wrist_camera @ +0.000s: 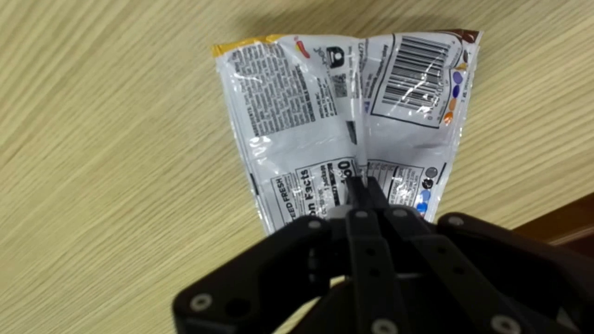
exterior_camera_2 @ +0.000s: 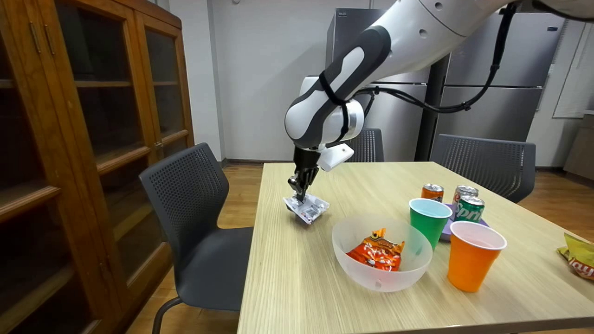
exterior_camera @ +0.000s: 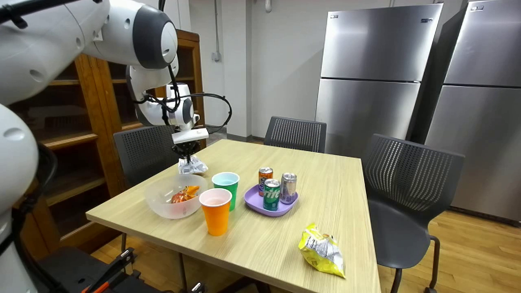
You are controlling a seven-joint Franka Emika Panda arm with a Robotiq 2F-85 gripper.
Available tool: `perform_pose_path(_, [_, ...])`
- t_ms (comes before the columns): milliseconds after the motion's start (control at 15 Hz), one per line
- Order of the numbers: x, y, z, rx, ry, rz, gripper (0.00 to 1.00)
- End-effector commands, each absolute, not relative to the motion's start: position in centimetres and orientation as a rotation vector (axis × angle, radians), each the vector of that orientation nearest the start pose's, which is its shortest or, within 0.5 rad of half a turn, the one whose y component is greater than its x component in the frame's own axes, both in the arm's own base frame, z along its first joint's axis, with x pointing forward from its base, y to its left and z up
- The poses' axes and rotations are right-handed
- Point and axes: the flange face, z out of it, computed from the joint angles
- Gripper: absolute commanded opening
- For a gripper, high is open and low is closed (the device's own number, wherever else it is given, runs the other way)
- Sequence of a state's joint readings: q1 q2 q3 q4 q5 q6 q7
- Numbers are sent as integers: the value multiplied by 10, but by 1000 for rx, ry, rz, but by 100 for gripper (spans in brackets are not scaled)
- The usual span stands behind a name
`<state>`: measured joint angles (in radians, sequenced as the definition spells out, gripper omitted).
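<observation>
Counted at the surface [exterior_camera_2: 287,287]: one white packet [wrist_camera: 315,134], one translucent bowl [exterior_camera_2: 390,280] with one orange-red bag [exterior_camera_2: 378,255] inside, one orange cup [exterior_camera_2: 473,262], one green cup [exterior_camera_2: 427,227], one purple tray [exterior_camera: 253,199] carrying three cans [exterior_camera: 271,195], and one yellow bag [exterior_camera: 323,254]. Three dark chairs [exterior_camera: 411,183] stand around it.

In an exterior view the arm [exterior_camera_2: 417,41] reaches in from two o'clock, bent at the wrist, its fingers [wrist_camera: 357,195] pointing down between six and seven. There the white packet is at ten o'clock from the translucent bowl, the green cup at two, the orange cup at three.

In the wrist view the fingers extend from six o'clock and are closed together, pinching the white packet along its middle seam. Its printed back faces up, glossy and creased down the middle: a barcode at one o'clock from the grip, dense text between ten and eleven, a panel reading "Facts" at nine, a yellow corner near eleven, a brown one at one. The exterior views show it held clear of the surface.
</observation>
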<state>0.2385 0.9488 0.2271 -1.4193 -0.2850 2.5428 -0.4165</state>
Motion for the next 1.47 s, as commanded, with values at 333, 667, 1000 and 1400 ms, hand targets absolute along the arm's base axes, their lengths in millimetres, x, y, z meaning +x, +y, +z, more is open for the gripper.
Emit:
perform_pose_path(333, [645,313,230,-2760,-1474,-406,0])
perform_pose_path(667, [614,310,260,-2786,-1446,-425,0])
perform_pose_path(1000, [574,297,273,-2827,-1393,-402,0])
perform_pose_path(1400, [532,267,276,-2900,-1279,-350,0])
